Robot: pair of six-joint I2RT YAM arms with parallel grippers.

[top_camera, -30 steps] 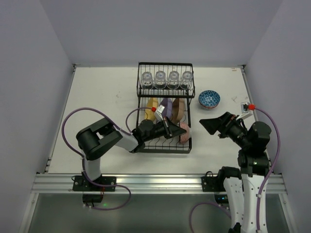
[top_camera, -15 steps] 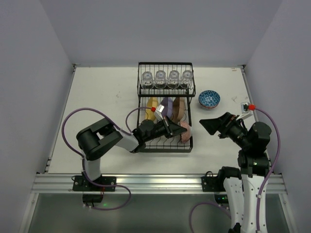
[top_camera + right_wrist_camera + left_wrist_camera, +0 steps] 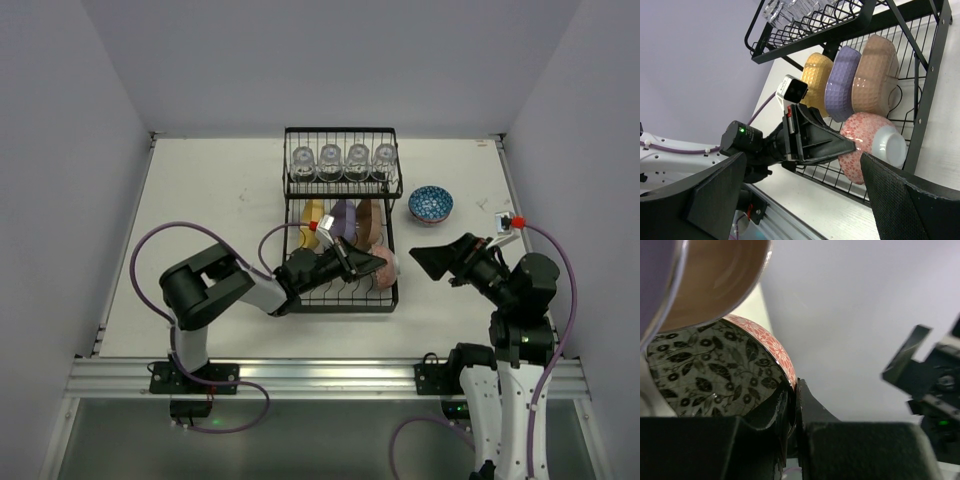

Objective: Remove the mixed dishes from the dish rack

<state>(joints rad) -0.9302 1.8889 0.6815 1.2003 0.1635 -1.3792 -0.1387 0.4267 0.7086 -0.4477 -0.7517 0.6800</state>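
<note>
White tabletop (image 3: 200, 200) between pale grey walls carries the whole scene. On it, the left gripper (image 3: 375, 263) reaches into the lower tier of the dish rack (image 3: 340, 133). Its jaws are pinched narrow on the rim of one red-patterned bowl (image 3: 860, 131), with one finger against the black floral lining and the other on the outside. That bowl is tipped on edge at the rack's near right corner, its white foot facing right. In the top view, at 11 o'clock from this gripper, three bowls stand on edge in the slots: a yellow bowl (image 3: 314, 214), a purple bowl (image 3: 342, 216) and a brown bowl (image 3: 367, 218). Beyond them, four clear glasses (image 3: 329, 160) line the upper shelf. One blue bowl (image 3: 430, 204) sits on the table between 1 and 2 o'clock, beside the rack. At 3 o'clock the right gripper (image 3: 437, 260) hangs spread wide, holding nothing, apart from the rack.
</note>
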